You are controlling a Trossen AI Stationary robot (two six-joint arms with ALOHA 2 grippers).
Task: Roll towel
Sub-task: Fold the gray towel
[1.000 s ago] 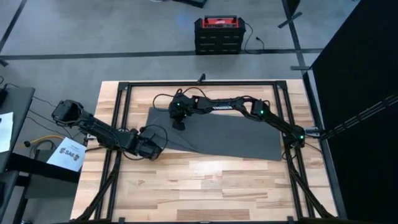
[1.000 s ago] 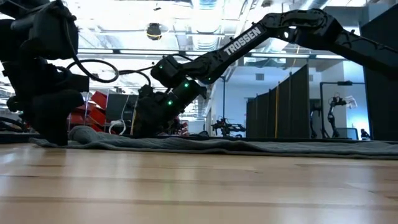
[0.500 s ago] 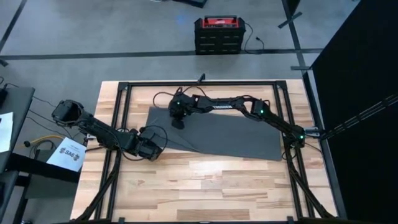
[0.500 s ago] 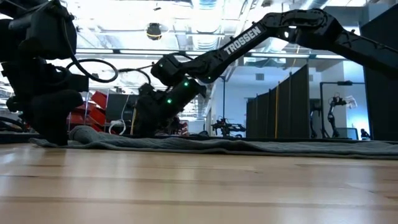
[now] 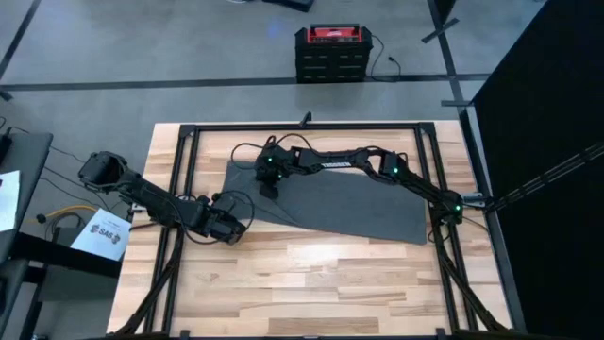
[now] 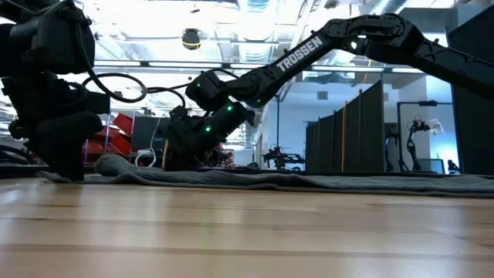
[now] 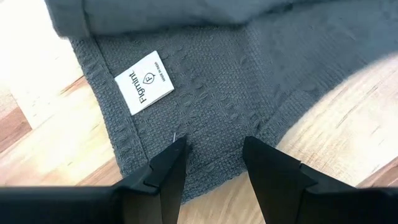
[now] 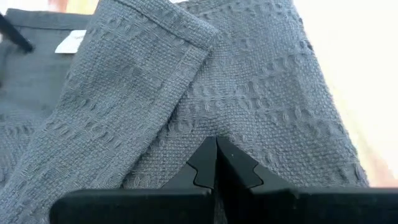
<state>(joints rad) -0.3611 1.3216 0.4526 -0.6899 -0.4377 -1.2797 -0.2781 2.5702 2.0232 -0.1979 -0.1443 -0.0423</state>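
The towel (image 5: 340, 203) lies spread on the wooden table (image 5: 311, 279), a dark grey rectangle set slightly askew toward the far half of the surface, its left end bunched into a low fold (image 6: 116, 164). In my left wrist view the weave is coarse and a small white label (image 7: 144, 83) is sewn near the hem, with bare wood showing on both sides of that corner.

My right gripper (image 5: 268, 187) reaches across to the towel's far left part — its fingers (image 8: 205, 163) are pressed together, tips touching, resting on the cloth just below a folded-over flap (image 8: 155, 43). I cannot tell whether any fabric is pinched between them.

My left gripper (image 5: 233, 227) sits low at the towel's near left corner. Its fingers (image 7: 168, 168) stand apart, straddling the hem, with cloth in the gap and nothing clamped.

Beyond the table's far edge a red-and-black case (image 5: 332, 53) stands on the floor.
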